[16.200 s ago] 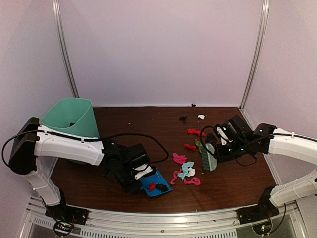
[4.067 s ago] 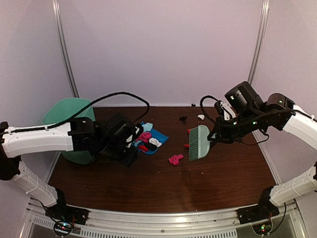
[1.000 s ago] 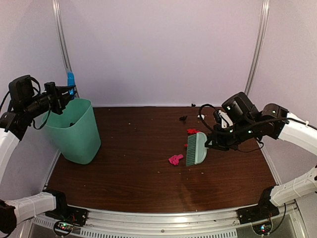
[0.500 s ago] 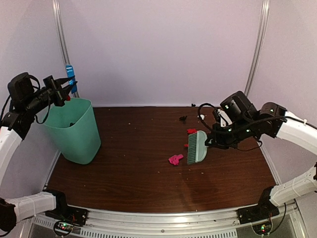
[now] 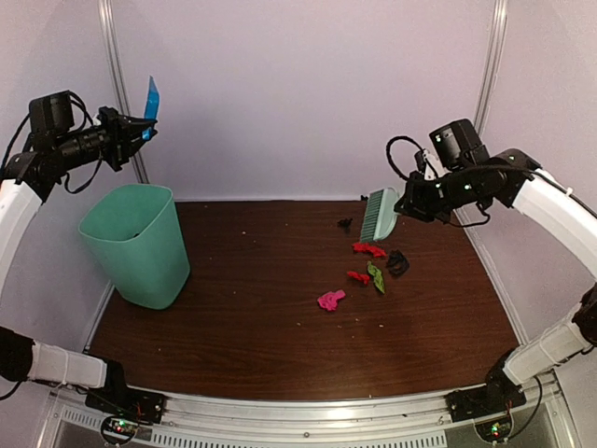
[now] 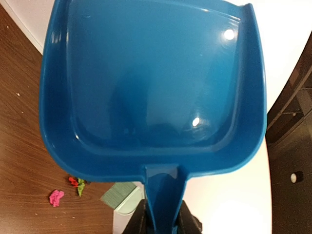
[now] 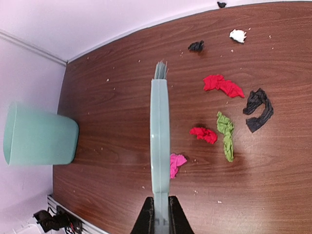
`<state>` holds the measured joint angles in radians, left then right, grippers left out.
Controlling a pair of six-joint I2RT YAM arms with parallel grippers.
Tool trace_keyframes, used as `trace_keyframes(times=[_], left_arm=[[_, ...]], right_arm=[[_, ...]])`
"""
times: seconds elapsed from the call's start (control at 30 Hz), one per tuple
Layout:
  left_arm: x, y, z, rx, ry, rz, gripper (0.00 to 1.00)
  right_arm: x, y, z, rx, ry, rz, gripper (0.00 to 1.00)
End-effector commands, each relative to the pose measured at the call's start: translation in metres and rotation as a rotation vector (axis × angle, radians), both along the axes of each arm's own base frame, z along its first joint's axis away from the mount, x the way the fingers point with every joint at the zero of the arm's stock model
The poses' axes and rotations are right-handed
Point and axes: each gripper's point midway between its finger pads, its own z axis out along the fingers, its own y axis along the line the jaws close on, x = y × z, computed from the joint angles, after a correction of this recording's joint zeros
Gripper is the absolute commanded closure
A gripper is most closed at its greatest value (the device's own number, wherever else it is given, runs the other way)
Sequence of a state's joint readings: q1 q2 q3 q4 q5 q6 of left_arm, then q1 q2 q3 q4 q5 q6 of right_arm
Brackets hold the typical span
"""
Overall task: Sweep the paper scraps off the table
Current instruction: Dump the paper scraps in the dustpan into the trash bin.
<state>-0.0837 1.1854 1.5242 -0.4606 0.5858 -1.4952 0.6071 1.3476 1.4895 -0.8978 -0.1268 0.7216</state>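
Across the bench (image 5: pixel 233 317) paper scraps (image 5: pixel 367 248) lie right of centre; our left gripper (image 5: pixel 133 129) pinches the empty dustpan (image 6: pixel 151 78) aloft, our right gripper (image 5: pixel 404 206) the raised brush (image 7: pixel 159 136), so we judge sweeping needs both lowered.

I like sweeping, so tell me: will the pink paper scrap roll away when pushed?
The pink scrap looks small and crumpled, so it is probably very light and should skid easily on the smooth table. Its lumpy shape likely tumbles rather than rolls far.
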Motion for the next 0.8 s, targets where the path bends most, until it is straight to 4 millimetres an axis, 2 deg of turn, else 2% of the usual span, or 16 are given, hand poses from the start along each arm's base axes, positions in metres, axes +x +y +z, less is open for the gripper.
trace_keyframes(times=[0.0,0.17,0.3,0.4,0.47,0.6,0.77], left_arm=[[-0.008,0.000,-0.012,0.191,-0.046,-0.046,1.00],[-0.010,-0.001,-0.021,0.354,-0.069,-0.056,1.00],[-0.011,-0.006,-0.027,0.502,-0.075,-0.045,1.00],[-0.010,-0.016,-0.035,0.586,-0.085,-0.065,1.00],[-0.011,-0.025,-0.041,0.632,-0.095,-0.081,1.00],[-0.011,-0.037,-0.046,0.721,-0.138,-0.105,1.00],[-0.012,-0.050,-0.055,0.853,-0.206,-0.151,1.00]], right_arm=[[0.041,-0.006,0.019,0.079,-0.031,-0.046,1.00],[0.089,-0.027,0.020,0.162,0.004,-0.239,1.00],[0.123,-0.044,0.003,0.251,0.066,-0.419,1.00],[0.147,-0.052,-0.013,0.326,0.104,-0.529,1.00],[0.165,-0.054,-0.026,0.373,0.133,-0.592,1.00],[0.197,-0.055,-0.038,0.439,0.162,-0.664,1.00],[0.237,-0.044,-0.065,0.561,0.215,-0.724,1.00]])
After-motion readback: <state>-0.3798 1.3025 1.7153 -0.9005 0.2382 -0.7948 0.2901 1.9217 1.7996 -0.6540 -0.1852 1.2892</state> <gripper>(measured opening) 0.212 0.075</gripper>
